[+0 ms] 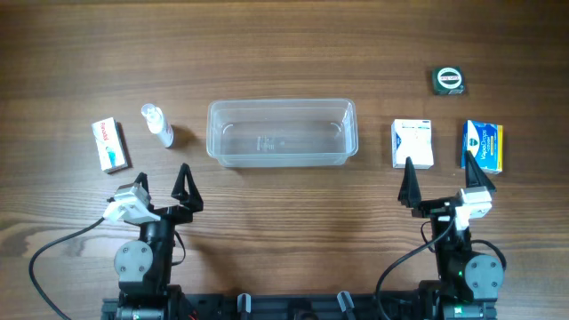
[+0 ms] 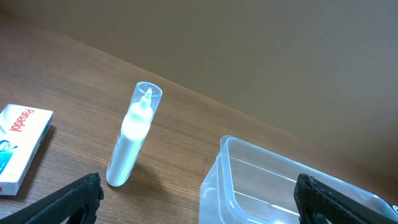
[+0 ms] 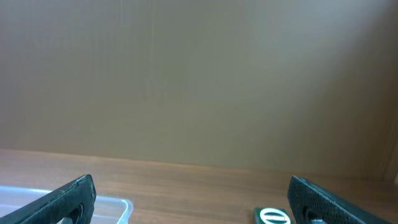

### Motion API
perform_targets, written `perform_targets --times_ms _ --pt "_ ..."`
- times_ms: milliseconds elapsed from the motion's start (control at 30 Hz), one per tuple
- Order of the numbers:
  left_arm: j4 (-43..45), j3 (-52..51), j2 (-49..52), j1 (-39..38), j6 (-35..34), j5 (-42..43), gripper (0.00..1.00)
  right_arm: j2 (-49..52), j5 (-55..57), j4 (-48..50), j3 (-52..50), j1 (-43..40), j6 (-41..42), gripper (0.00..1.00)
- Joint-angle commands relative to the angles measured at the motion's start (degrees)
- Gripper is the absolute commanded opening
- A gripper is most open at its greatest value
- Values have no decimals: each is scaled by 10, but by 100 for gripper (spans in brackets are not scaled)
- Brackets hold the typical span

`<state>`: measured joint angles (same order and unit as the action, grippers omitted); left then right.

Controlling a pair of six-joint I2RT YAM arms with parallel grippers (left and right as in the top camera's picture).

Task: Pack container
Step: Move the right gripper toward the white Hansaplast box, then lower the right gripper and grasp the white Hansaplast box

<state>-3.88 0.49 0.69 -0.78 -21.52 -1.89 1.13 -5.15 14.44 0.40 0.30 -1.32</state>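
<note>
We see the container [image 1: 281,133] sitting mouth up at the middle of the table [image 1: 284,53], with nothing in it. Our left gripper [image 1: 162,182] hangs near its front left corner, fingers spread wide and holding nothing. The right gripper [image 1: 442,173] is just as wide and bare, just short of a white box [image 1: 413,143]. A small bottle [image 1: 157,124] and a red-lettered box [image 1: 110,145] sit left of the container, while a blue and yellow box [image 1: 483,147] and a green box [image 1: 449,80] sit far right.

container [image 1: 282,133] centre table, bottle [image 1: 158,124] left, three boxes [image 1: 413,144] right
</note>
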Motion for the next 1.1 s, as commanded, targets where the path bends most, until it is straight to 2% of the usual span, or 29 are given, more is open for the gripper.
perform_targets --times_ms 0,100,200,267,300,367,400,567,733,800,900,967,1067 --pt "-1 -2 -3 3 12 -6 100 44 0 4 50 3 10 100" --pt "-1 -2 -3 3 12 -6 100 146 2 -5 138 3 -38 100" --pt "-1 -2 -3 3 12 -6 100 303 17 -94 271 3 -47 100" --pt "-1 -2 -3 3 12 -6 100 435 17 -207 381 3 -47 100" --pt "-1 -2 -3 3 12 -6 100 468 17 -243 409 3 -47 100" --pt "-1 -2 -3 3 12 -6 100 609 12 -416 541 3 -47 100" --pt "-1 -2 -3 3 12 -6 100 655 10 -472 588 3 -47 100" --pt "-1 -2 -3 3 12 -6 100 828 -8 -660 768 -5 -45 100" --pt "-1 -2 -3 3 12 -6 100 886 -155 -723 778 -50 -13 100" --pt "-1 -2 -3 3 12 -6 100 886 -163 -721 778 -52 -14 100" --pt "-1 -2 -3 3 12 -6 100 886 -100 -712 777 -52 -17 100" --pt "0 -2 -3 3 12 -6 100 892 -17 -709 777 -52 -16 100" --pt "-1 -2 -3 3 12 -6 100 933 53 -723 777 -52 -16 100"
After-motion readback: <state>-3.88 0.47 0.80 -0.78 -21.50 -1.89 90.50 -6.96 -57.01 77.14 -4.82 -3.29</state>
